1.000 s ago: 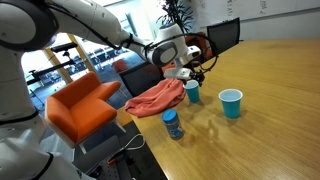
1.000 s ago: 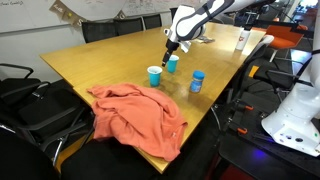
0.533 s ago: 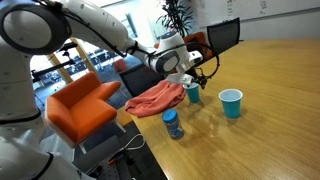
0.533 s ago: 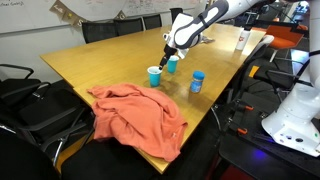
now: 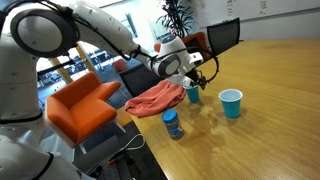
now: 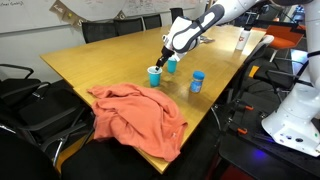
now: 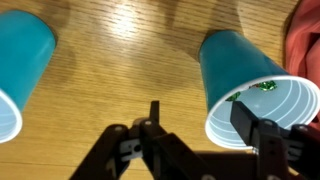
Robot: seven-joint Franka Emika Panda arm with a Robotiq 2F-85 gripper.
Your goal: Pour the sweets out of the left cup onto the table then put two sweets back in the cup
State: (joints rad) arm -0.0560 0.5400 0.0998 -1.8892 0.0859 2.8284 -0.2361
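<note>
Hovering with fingers spread wide, the gripper [image 7: 188, 138] faces two cups: the left cup [image 7: 245, 70] at frame right holding a few sweets [image 7: 262, 88], the other cup [image 7: 22, 60] upper left.

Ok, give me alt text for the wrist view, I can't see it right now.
The open gripper hovers over a wooden table, right by a teal cup with a few green sweets visible inside. A second teal cup stands at the left edge, an orange cloth at the right.

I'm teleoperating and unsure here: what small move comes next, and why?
Probably close the open pincer on the left cup's rim, one finger inside and one outside. The cup stands upright, off-centre between the fingers, ungrasped, with the sweets inside.
</note>
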